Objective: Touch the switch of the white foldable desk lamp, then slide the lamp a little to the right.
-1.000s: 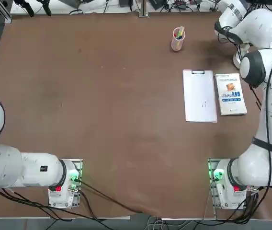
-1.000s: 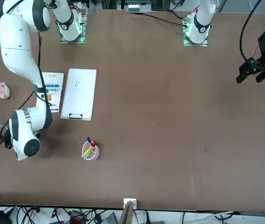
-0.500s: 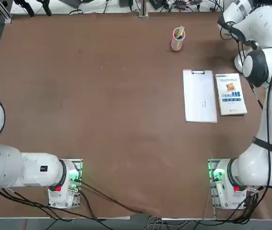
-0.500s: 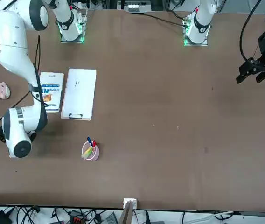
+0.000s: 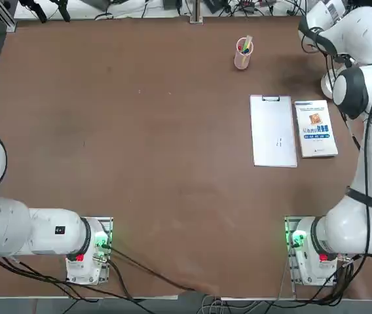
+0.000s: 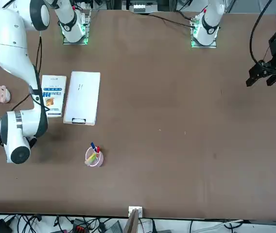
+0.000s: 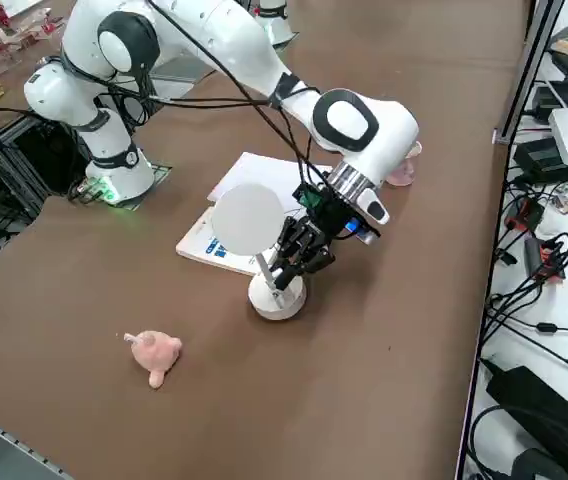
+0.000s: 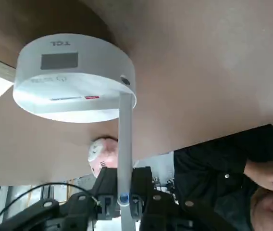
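The right hand (image 8: pixel 124 175) is closed around the white lamp's arm (image 8: pixel 125 139); better slide slowly, with the base (image 7: pixel 277 300) flat on the bench (image 7: pixel 404 350).

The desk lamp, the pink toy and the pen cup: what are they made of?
The desk lamp looks like smooth, satin white plastic, judging by its even, seamless surface; its straight arm could be painted metal. The pink toy seems to be soft-sheened vinyl or rubber, with rounded moulded shapes. The pen cup is probably thin pink plastic, slightly see-through perhaps, given its pale wall.
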Controlling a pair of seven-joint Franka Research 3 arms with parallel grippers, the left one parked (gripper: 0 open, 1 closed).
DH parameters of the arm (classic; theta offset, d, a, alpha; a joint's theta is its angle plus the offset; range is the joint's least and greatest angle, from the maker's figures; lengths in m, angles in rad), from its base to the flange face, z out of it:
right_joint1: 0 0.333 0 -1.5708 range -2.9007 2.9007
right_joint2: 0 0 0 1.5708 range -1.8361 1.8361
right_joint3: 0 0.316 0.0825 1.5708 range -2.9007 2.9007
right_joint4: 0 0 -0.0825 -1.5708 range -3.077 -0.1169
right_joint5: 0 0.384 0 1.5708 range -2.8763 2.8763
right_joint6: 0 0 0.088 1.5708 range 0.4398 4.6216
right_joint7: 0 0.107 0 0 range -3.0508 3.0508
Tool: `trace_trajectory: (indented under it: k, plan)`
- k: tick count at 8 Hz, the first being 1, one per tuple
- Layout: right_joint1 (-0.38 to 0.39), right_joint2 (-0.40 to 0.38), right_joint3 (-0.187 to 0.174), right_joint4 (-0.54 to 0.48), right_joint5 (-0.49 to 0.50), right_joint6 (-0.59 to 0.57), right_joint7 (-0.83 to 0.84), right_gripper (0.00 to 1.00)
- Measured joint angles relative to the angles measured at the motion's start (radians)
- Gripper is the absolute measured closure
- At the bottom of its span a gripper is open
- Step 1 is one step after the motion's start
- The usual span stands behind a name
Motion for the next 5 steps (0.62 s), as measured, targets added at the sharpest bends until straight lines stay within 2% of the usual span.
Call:
trace_trajectory:
  k: [5]
  plan:
    - [0.000, 0.000, 0.000, 0.014, 0.001, 0.000, 0.062, 0.83]
